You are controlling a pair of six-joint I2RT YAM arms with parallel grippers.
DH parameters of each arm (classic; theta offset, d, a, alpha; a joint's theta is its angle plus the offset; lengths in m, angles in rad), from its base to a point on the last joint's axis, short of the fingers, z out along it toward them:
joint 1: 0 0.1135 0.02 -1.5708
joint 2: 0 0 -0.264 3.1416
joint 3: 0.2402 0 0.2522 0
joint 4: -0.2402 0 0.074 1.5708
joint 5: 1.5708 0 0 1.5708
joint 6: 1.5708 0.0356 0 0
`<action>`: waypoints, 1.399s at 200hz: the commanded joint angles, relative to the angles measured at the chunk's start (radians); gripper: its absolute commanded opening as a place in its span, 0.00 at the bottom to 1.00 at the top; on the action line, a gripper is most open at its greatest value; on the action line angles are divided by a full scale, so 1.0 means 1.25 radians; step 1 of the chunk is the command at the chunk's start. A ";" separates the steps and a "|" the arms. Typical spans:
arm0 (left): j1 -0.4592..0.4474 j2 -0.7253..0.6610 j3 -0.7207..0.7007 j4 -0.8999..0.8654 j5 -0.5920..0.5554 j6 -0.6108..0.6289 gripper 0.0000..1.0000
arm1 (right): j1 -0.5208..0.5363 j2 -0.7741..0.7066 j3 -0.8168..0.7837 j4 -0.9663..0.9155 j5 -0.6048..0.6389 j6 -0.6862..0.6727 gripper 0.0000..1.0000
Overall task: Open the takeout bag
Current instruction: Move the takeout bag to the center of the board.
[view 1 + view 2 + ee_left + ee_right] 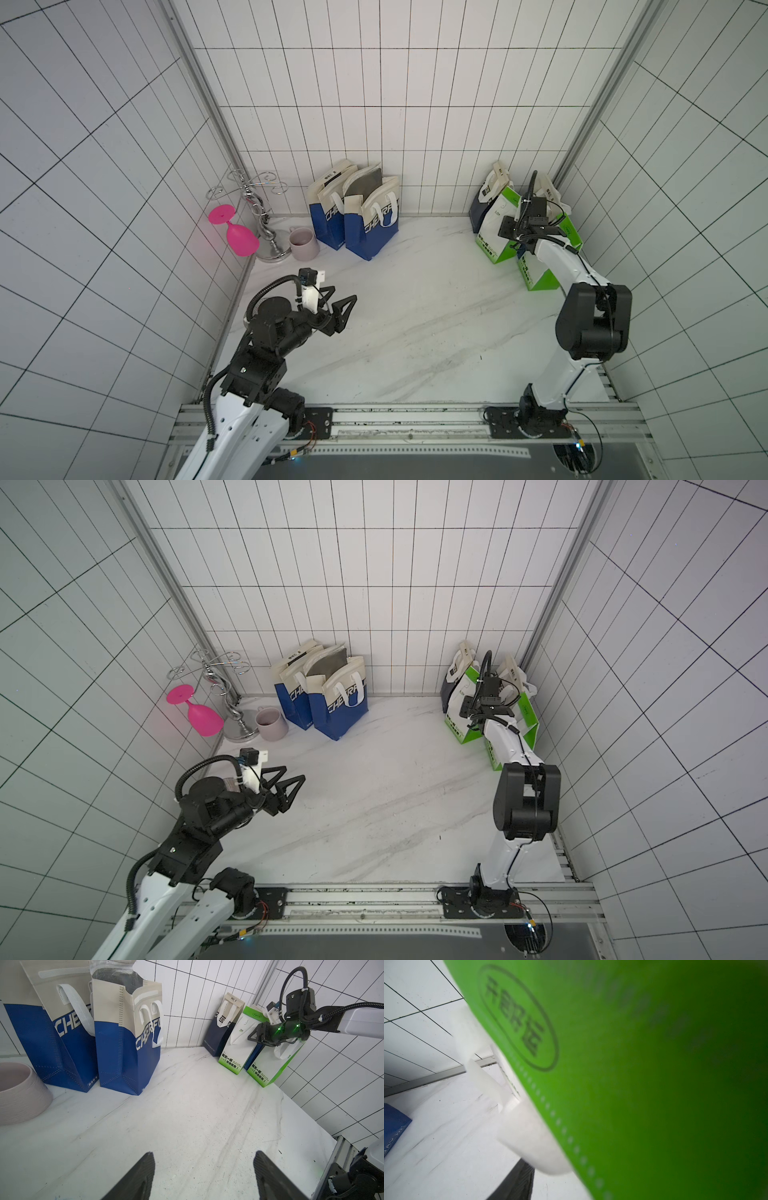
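Four views on one tiled cell: two overhead, one on each wrist.

In both top views the whole tabletop (415, 332) is looked down on steeply from high above its near edge, toward the back wall (374, 124); almost the same scene is shared by the two. The left wrist view is set low over the tabletop behind the left gripper (203, 1153) and is faced across it toward the blue bags (124, 1053), the green bag (268, 1057) and the right arm (357, 1020). The right wrist view is pressed close to that green bag (654, 1064), by which most of the frame is filled, blurred; only a strip of tabletop is shared.
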 commanded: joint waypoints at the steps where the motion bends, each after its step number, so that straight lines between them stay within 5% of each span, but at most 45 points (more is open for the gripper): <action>1: -0.004 -0.011 -0.006 -0.004 0.006 0.010 0.77 | -0.013 0.006 0.085 0.051 -0.047 -0.023 0.54; 33: -0.004 -0.016 -0.006 -0.005 0.000 0.010 0.76 | -0.022 0.011 0.076 0.091 -0.114 -0.031 0.47; 98: -0.015 -0.019 -0.008 -0.005 -0.013 0.010 0.75 | -0.023 -0.011 0.051 0.107 -0.185 -0.004 0.00; 164: 0.007 -0.054 -0.026 0.032 -0.062 -0.014 0.75 | 0.011 -0.162 -0.134 0.181 -0.352 0.093 0.00; 206: -0.005 0.022 -0.069 0.203 0.005 -0.138 0.75 | 0.120 -0.276 -0.273 0.181 -0.408 0.050 0.00; 249: -0.025 0.115 -0.157 0.390 -0.054 -0.179 0.76 | 0.286 -0.394 -0.396 0.155 -0.482 -0.002 0.00; 280: -0.037 0.140 -0.246 0.554 0.007 -0.208 0.80 | 0.376 -0.480 -0.470 0.126 -0.521 -0.028 0.00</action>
